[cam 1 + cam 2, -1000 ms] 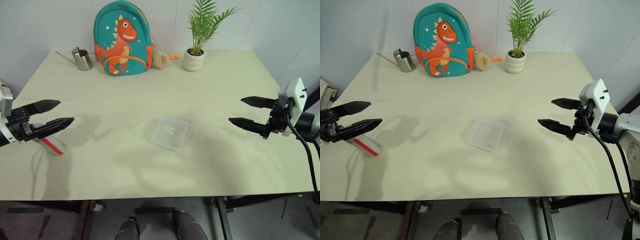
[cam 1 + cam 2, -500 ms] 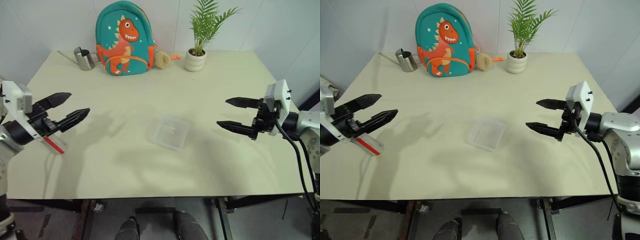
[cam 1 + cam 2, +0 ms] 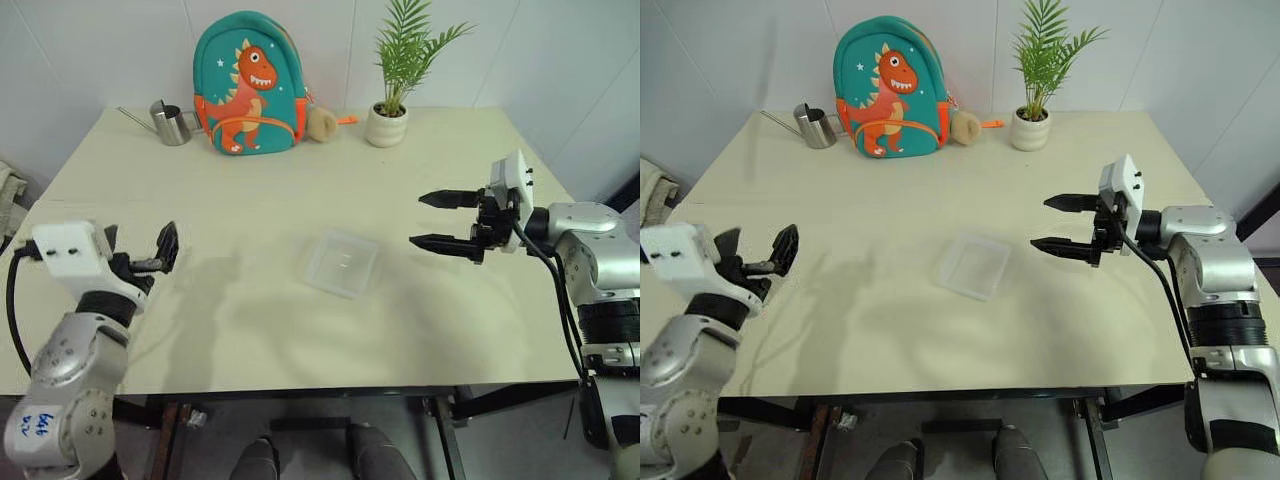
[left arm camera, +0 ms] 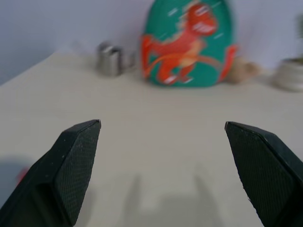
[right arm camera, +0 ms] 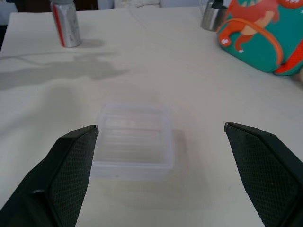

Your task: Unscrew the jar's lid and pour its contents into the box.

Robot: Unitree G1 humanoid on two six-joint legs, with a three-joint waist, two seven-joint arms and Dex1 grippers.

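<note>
jar: small upright clear cylindrical jar with red stripe point(image 5: 66, 26), 9 o'clock of shallow clear plastic box point(image 3: 342, 265) | left gripper point(image 3: 140, 252): spread wide, empty, also 9 o'clock | right gripper point(image 3: 420, 220): spread wide, empty, 3 o'clock | risk: an off-centre left approach could topple the jar

A pale cream rectangular surface point(image 3: 300, 180) stands against white tiled walls point(image 3: 100, 50), dark floor point(image 3: 320, 440) beneath its near edge.
</note>
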